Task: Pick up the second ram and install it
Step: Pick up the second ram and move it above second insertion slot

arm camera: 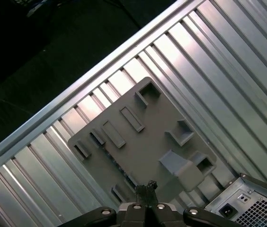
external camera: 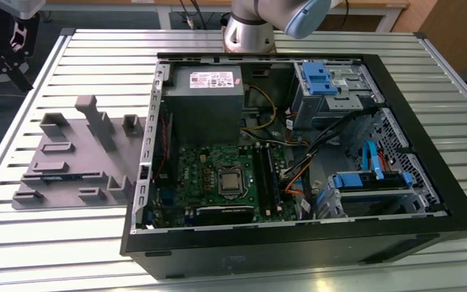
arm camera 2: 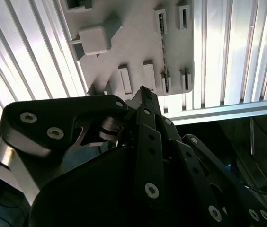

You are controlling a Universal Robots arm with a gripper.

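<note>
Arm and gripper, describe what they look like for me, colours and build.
The arm is a silver-grey metal tube with a light blue joint cap. The gripper is matte black, built of flat linkage bars pinned with silver screws on a rounded black housing, with a bare metal part showing between the links.

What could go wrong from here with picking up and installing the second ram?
The gripper hangs shut over the gray fixture. The second ram sits in a slot between raised blocks, so an off-centre descent could hit them. Loose cables beside the motherboard slots may snag on insertion.
</note>
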